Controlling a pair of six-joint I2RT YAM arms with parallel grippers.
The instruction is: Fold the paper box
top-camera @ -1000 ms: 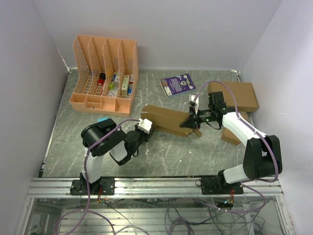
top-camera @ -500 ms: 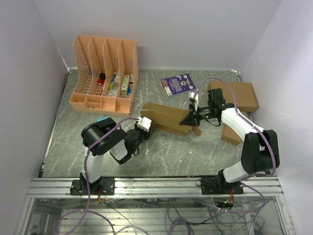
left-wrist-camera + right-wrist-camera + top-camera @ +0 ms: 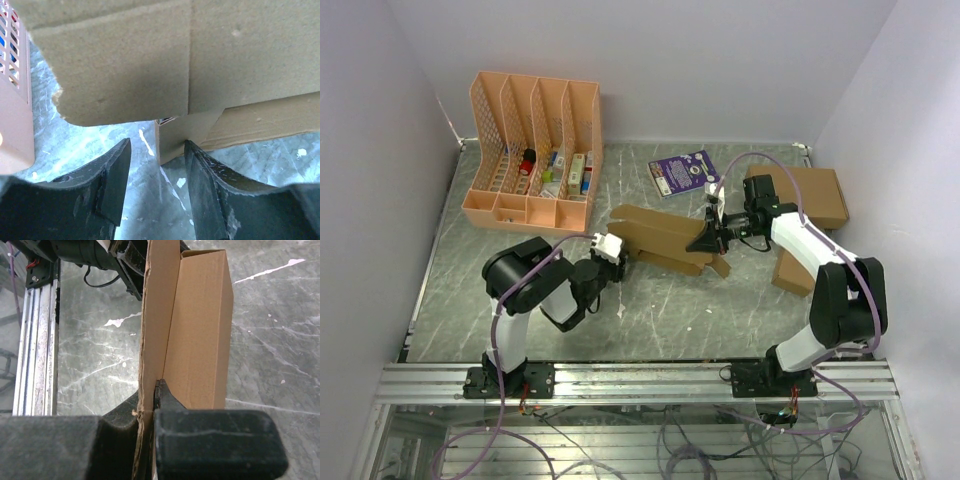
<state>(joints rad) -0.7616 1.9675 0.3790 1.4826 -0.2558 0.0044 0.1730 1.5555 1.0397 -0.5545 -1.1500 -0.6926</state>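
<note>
R gripper (image 3: 706, 238) clamped on edge of paper box (image 3: 660, 236) at its right end; L gripper (image 3: 614, 247) jaws apart, just beside box's left end.

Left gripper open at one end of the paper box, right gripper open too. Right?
No. The right gripper is shut on a panel of the paper box, as the right wrist view shows. The left gripper is open at the other end.
</note>
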